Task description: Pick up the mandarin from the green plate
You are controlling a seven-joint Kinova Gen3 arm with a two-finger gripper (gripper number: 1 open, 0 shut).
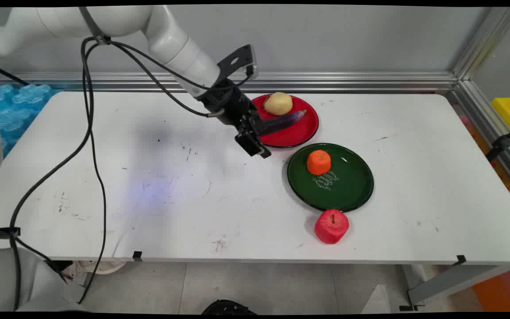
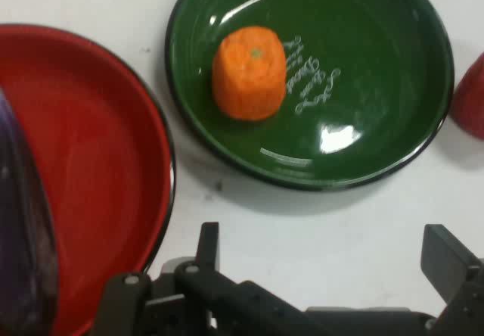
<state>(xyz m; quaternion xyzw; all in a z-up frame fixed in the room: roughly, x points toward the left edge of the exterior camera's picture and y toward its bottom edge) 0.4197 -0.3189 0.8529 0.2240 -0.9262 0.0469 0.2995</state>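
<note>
**Pincer Beside the Red Plate**

While the arm reaches in from the upper left of the main view, its black pincer hangs low over the white tabletop, just at the left rim of the red plate. The two fingers stand apart, so the pincer is open, and nothing sits between them.

On the red plate, near the top middle of the main view, lie a long purple eggplant and a pale yellow potato. The eggplant is the thing nearest the pincer; in the hand view its dark end shows at the far left edge. It looks smooth and shiny, so it may be slippery. Its thick middle seems the best place to take hold.

Just below and right of the red plate sits a green plate with an orange fruit on it. A red apple rests on the tabletop, touching or just beside the green plate's lower rim.
</note>
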